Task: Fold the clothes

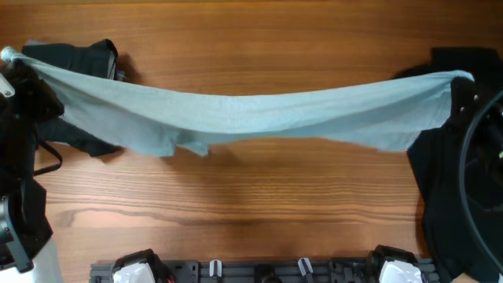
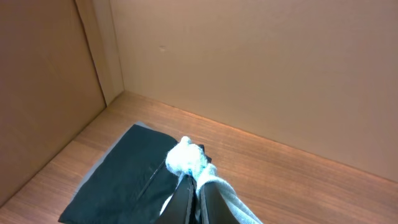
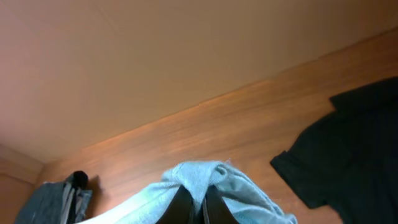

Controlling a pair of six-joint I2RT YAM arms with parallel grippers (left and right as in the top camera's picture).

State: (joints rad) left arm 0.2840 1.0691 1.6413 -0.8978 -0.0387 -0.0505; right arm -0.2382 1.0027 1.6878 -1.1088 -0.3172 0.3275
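Observation:
The pale aqua-blue T-shirt (image 1: 251, 114) hangs stretched across the table between my two grippers, sagging in the middle above the wood. My left gripper (image 1: 9, 59) is shut on its left end; the left wrist view shows the fingers (image 2: 198, 186) pinching a bunch of the blue cloth (image 2: 185, 158). My right gripper (image 1: 464, 79) is shut on its right end; the right wrist view shows the fingers (image 3: 200, 202) clamped on bunched blue fabric (image 3: 205, 177). A black T-shirt with grey lining (image 1: 75, 56) lies folded at the far left. Another black T-shirt (image 1: 452, 196) lies spread at the right.
The wooden table (image 1: 251, 204) has a dark rail with white arm mounts (image 1: 259, 271) along its front edge. Brown walls (image 2: 249, 62) close in the back and left. The folded black shirt (image 2: 124, 180) lies below my left gripper; the black shirt (image 3: 348, 143) lies right of my right gripper.

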